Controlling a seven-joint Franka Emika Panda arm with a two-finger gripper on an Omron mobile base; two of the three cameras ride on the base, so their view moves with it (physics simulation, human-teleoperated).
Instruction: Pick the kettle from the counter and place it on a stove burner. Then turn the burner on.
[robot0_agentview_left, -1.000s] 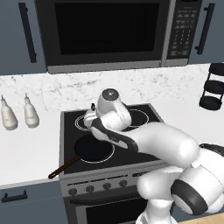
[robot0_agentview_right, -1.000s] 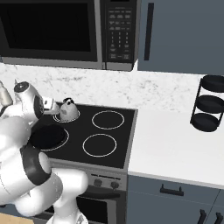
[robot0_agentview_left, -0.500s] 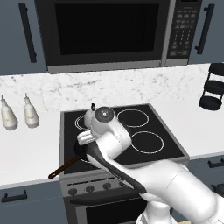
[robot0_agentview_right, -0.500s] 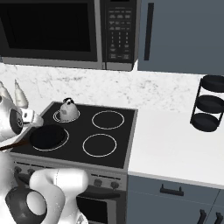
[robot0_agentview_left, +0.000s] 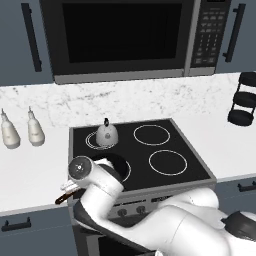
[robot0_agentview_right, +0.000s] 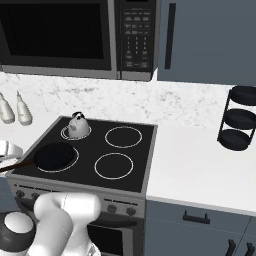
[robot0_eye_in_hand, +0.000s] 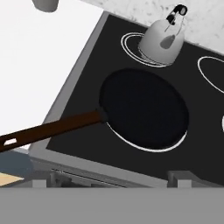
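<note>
The kettle (robot0_agentview_left: 106, 135) is seen on the double-ringed rear-left stove burner (robot0_agentview_right: 75, 132). The pan (robot0_eye_in_hand: 143, 108) handle is cut off. The gripper's fingers are spread wide, empty, tips barely visible.

Polished metal, black glass and veined stone around the stove.

The kettle (robot0_agentview_left: 106, 134) looks like smooth silvery-white metal with a soft sheen, its thin handle and knob matt black. The cooktop (robot0_agentview_left: 150, 172) is glossy black glass with white painted rings, framed in a dull grey metal rim. The frying pan (robot0_eye_in_hand: 144, 107) is matt black, its handle (robot0_eye_in_hand: 48, 129) dark brown and wood-like. The bench (robot0_agentview_right: 200, 165) is smooth plain white. Two bottles (robot0_agentview_left: 21, 131) appear smooth off-white. The microwave (robot0_agentview_left: 125, 37) door is dark and glossy. The tiered rack (robot0_agentview_right: 239, 119) is matt black.
</note>
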